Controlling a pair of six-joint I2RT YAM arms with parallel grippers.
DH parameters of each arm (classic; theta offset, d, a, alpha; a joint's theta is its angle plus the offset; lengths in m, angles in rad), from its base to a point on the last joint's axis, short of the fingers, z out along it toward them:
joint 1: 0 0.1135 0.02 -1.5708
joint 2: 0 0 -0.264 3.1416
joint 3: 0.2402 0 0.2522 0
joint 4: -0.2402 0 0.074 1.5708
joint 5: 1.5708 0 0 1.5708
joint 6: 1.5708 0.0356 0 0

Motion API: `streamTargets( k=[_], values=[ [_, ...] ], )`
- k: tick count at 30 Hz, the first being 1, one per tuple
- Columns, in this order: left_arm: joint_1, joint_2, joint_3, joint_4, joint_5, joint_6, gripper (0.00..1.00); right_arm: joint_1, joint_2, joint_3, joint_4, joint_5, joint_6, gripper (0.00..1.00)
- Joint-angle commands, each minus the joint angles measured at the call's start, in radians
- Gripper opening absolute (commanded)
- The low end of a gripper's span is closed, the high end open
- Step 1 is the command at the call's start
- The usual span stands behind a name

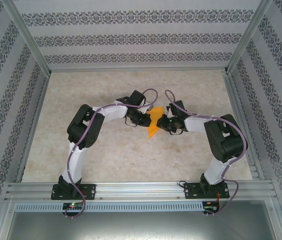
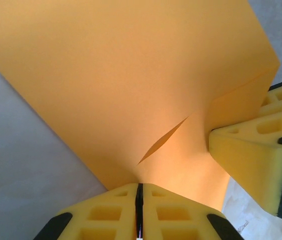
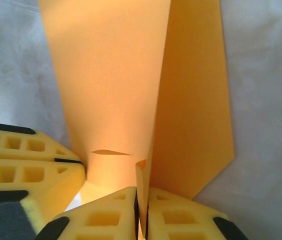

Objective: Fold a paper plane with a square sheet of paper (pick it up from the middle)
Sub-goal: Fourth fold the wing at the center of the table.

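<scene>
- Nearest to the top camera, two arm bases are sitting on the aluminium rail, and both arms are bending inward over the marble-pattern table.
- At the middle of the table the left gripper and the right gripper are facing each other, with the orange sheet of paper between them. The sheet is looking like a narrow pointed shape, its tip pointing toward the bases.
- I cannot tell from above whether this tip is touching the table.
- In the left wrist view the left gripper's yellow foam jaws are pressing together on the near edge of the sheet, so it is gripping the paper. A wide flat orange panel is spreading away from it, with a small pucker near the grip. The right gripper is coming in from the right side and touching the sheet.
- In the right wrist view the right gripper's jaws are closing tightly on a folded edge, so it is gripping the paper too. One panel is standing up along a long crease, and another is ending in a slanted corner.
- In my judgement the picking up is done and the first folds are made. The slim dart with a centre crease and two wings is not yet formed, so most of the folding is remaining.
- The sheet is lying in no container; only the two grippers are holding it.
</scene>
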Motion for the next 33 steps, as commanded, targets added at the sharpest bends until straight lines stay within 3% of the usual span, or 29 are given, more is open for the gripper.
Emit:
streamTargets(
  k=[1,16,33],
  values=[
    [0.014,0.089,-0.042,-0.172,-0.093,0.007,0.12,0.026,-0.011,0.041,-0.058,0.066,-0.038,0.12],
    [0.018,0.062,-0.045,-0.157,-0.025,-0.009,0.12,0.086,0.013,0.135,-0.161,0.143,-0.073,0.06],
    [0.032,0.062,-0.075,-0.121,0.005,-0.013,0.11,0.094,0.051,0.16,-0.101,0.05,-0.011,0.1]
  ],
)
